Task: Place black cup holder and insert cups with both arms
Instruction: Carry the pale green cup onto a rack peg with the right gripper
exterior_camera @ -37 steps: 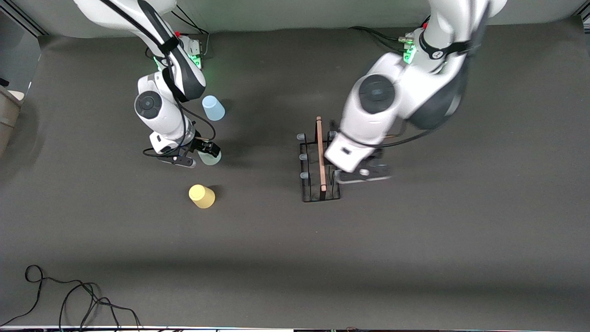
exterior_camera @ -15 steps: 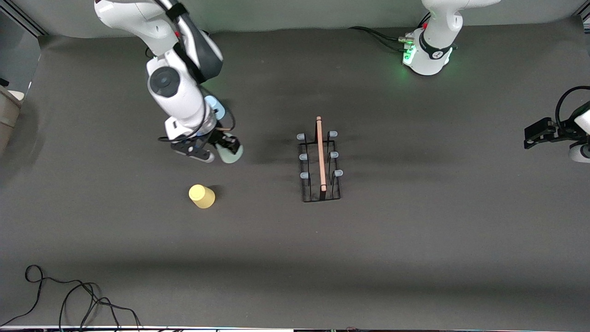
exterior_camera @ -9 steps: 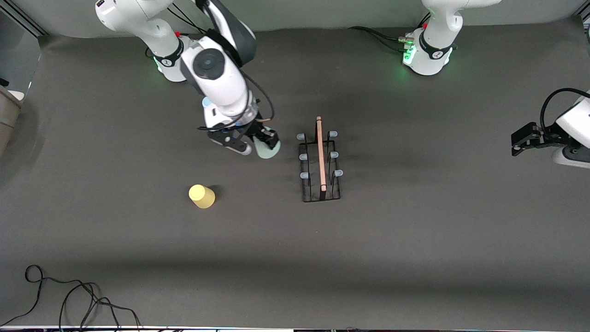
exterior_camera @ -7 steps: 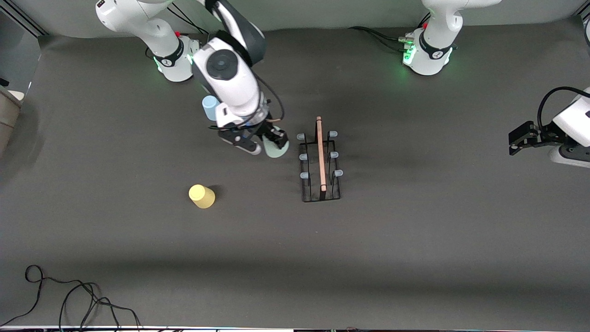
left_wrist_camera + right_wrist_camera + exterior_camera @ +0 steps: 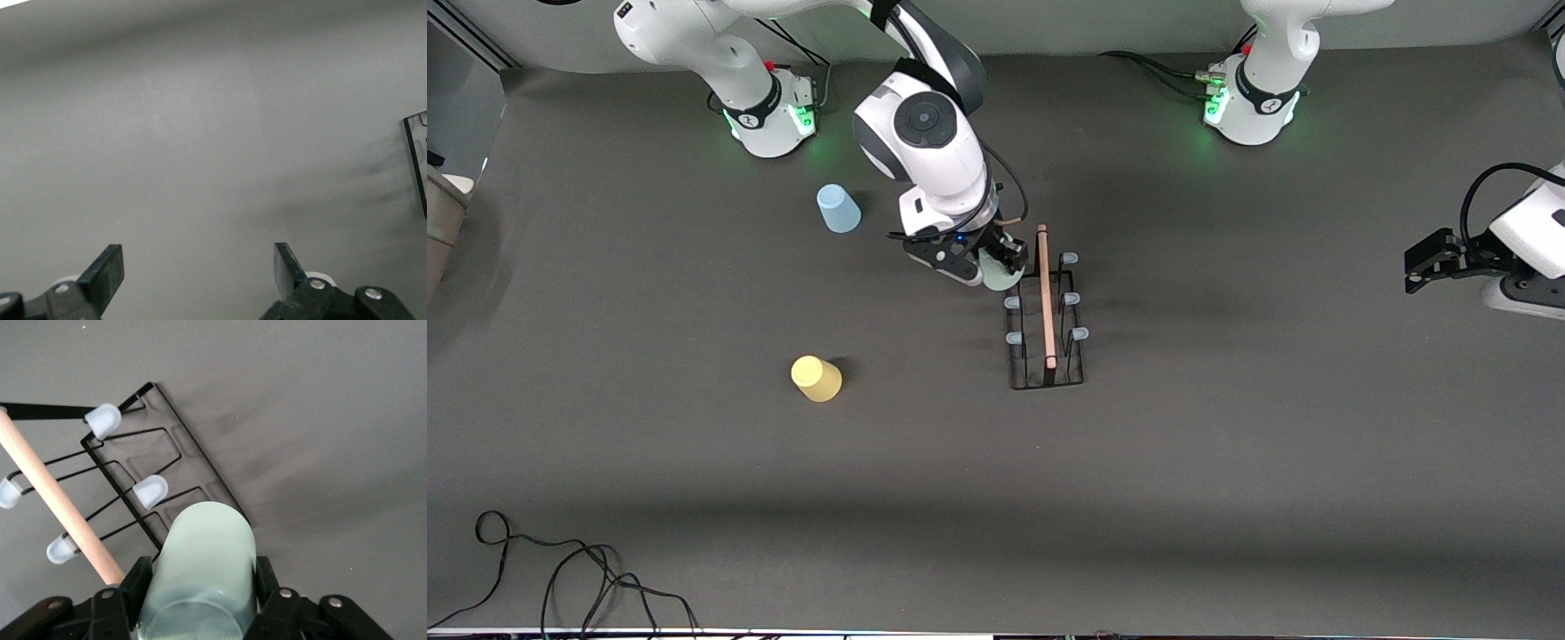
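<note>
Gripping the pale green cup [image 5: 999, 271] [image 5: 203, 577], the right gripper [image 5: 987, 260] [image 5: 200, 593] hangs over the black cup holder [image 5: 1045, 307] [image 5: 143, 477] at upper centre of the front view. Upper left on the worktop [image 5: 1138, 489] stands the light blue cup [image 5: 838, 209], the yellow cup [image 5: 815, 378] lower down. At the frame's right edge the left gripper [image 5: 1423, 265] [image 5: 199, 270] waits, fingers spread wide.

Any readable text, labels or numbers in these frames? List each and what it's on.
None readable.
Arm bases by the green lights: small dark marks, too small to read.
Pale green cup in the right gripper, blue cup, yellow cup, cup holder: no print visible.
Left gripper: open over bare table, no markings.
</note>
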`<move>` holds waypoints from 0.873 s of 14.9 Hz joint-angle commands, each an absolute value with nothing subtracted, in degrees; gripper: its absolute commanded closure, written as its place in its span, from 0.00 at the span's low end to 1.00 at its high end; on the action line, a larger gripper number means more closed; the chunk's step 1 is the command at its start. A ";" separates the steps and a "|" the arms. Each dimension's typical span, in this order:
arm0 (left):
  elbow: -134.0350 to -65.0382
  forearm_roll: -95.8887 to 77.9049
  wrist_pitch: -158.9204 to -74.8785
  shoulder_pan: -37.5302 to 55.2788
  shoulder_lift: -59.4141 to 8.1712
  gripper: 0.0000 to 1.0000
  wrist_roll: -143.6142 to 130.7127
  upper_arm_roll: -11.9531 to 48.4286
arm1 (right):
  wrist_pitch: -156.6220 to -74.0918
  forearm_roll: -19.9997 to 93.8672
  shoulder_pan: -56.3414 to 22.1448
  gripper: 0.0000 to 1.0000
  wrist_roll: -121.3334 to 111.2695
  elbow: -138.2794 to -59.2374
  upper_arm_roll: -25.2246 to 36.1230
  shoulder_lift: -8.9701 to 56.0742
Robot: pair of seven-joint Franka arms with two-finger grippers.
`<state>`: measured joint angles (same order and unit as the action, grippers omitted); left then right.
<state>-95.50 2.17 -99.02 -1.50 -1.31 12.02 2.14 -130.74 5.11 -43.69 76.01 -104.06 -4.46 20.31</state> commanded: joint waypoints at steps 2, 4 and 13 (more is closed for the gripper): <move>-96.59 1.41 -98.26 -1.23 0.26 0.00 12.13 1.67 | -129.90 4.92 -45.96 1.00 78.48 -102.04 -3.78 23.10; -96.24 1.41 -98.53 -1.23 0.26 0.00 12.13 1.67 | -130.95 4.83 -46.41 1.00 78.75 -101.51 -3.78 24.95; -95.80 -1.76 -97.73 -1.32 -0.09 0.00 11.86 1.58 | -132.80 3.60 -46.14 0.09 78.49 -101.16 -3.52 26.37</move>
<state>-95.45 -1.10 -98.60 -1.53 -1.03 12.00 1.91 -132.80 4.55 -45.60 77.10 -102.75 -4.18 25.98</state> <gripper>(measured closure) 0.000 0.189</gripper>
